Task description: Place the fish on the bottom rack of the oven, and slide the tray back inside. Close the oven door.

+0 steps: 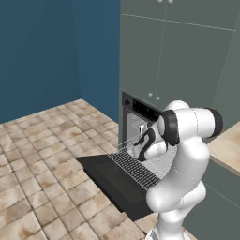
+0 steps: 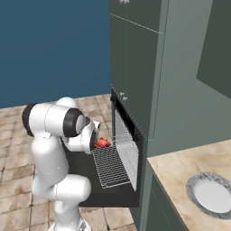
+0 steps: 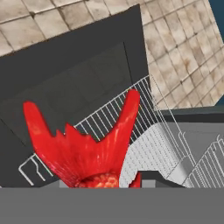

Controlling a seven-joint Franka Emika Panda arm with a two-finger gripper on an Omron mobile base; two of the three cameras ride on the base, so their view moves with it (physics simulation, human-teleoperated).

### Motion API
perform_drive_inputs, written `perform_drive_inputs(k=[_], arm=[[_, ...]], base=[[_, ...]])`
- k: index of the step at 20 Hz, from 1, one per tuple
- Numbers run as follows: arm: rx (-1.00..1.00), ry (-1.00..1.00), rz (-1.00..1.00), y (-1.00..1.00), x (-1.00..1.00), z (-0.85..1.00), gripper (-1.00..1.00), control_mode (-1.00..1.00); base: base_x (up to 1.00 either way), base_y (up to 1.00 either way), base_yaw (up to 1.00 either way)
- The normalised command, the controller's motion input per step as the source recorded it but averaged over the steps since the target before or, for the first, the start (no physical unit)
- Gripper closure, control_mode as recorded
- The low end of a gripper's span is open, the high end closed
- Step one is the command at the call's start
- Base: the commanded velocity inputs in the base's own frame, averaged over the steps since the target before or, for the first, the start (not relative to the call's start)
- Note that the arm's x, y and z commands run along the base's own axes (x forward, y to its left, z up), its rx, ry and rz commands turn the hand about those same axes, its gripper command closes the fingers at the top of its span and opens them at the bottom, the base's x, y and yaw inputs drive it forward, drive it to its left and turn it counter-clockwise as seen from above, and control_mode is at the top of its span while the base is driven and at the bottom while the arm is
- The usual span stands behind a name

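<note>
Currently the end effector (image 2: 95, 143) is clamped on the fish (image 2: 103, 143) (forked tail (image 3: 83, 140) toward the hand camera), holding it above the bottom rack (image 2: 110, 167), which is pulled out over the lowered oven door (image 1: 115, 180) of the oven (image 2: 128, 135).

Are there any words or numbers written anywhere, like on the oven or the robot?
None: no words, numbers or signs can be read anywhere.
The oven has a dark control strip along its top, but no letters or digits can be made out on it.
The oven door, the fish, the plate and the cabinets carry no writing.
</note>
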Motion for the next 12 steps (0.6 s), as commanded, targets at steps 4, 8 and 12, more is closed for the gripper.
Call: perform_drive_inputs(k=[4, 8, 12], arm=[[0.0, 0.0, 0.0, 0.0, 0.47, -0.38, 1.0, -1.0], [0.0, 0.0, 0.0, 0.0, 0.51, -0.4, 1.0, -1.0], [0.0, 0.01, 0.0, 0.0, 0.52, -0.35, 1.0, -1.0]], base=[[0.0, 0.0, 0.0], [0.0, 0.0, 0.0], [0.0, 0.0, 0.0]])
